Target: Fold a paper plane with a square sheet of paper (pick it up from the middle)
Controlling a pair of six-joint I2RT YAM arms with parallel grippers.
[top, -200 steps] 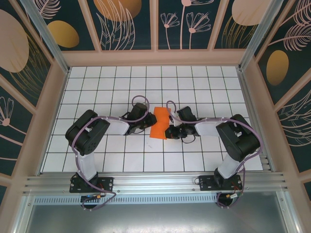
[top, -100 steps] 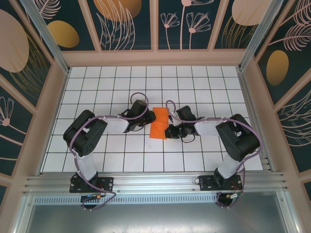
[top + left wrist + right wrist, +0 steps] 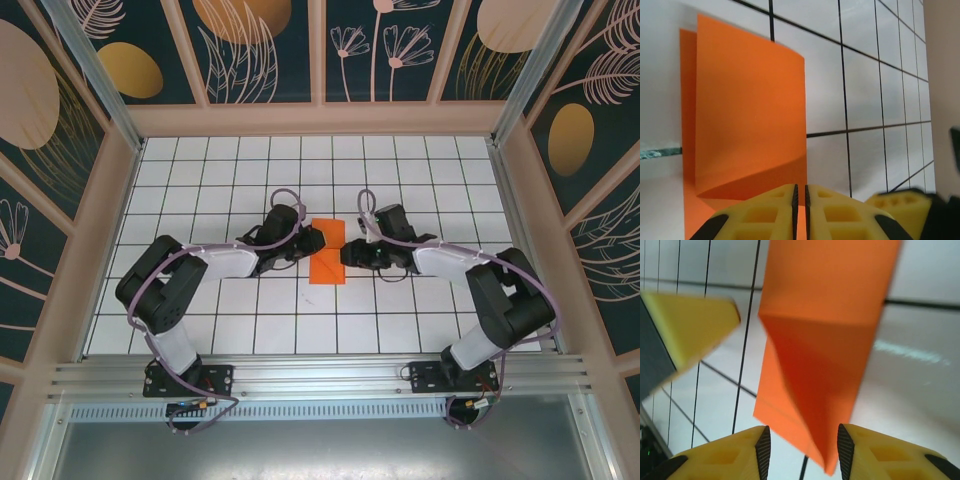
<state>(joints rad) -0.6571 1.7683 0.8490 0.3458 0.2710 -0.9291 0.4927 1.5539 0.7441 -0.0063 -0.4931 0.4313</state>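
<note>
Paper (image 3: 327,256), folded, on gridded table (image 3: 250,330)

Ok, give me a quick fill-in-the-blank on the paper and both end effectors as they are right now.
1. The folded paper is ____ in colour.
2. Open or shut: the left end effector is ____ on the paper's edge.
3. Open or shut: the right end effector is ____, with a corner of the paper in the gap.
Missing words: orange; shut; open.
</note>
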